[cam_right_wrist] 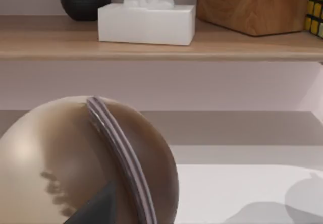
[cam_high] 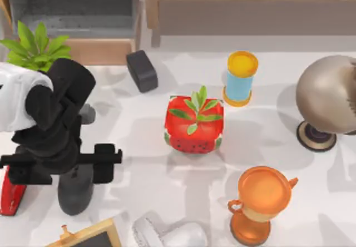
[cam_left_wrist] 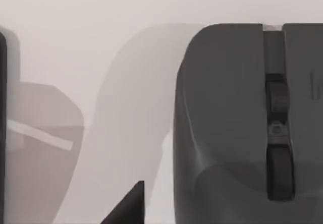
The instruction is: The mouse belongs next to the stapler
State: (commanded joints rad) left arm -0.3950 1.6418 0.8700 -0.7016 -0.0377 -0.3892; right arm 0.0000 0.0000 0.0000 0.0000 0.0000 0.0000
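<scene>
The dark grey mouse (cam_high: 74,190) lies on the white table near the front left, just right of the red stapler (cam_high: 11,194), with a small gap between them. My left gripper (cam_high: 61,166) hovers right above the mouse, open, its fingers (cam_high: 107,162) spread wide to either side. The arm hides the mouse's far end and part of the stapler. In the left wrist view the mouse (cam_left_wrist: 227,123) fills the right half, scroll wheel showing, with nothing gripping it. A dark bit of my right gripper (cam_right_wrist: 96,208) shows close to a bronze sphere at the table's right side.
A red fruit-patterned planter (cam_high: 193,123) stands mid-table, a black block (cam_high: 142,70) behind it to the left. A yellow-and-blue spool (cam_high: 240,79), bronze sphere (cam_high: 325,97) and orange trophy (cam_high: 261,202) fill the right. A framed chalkboard (cam_high: 89,237) and white object (cam_high: 167,236) sit at the front.
</scene>
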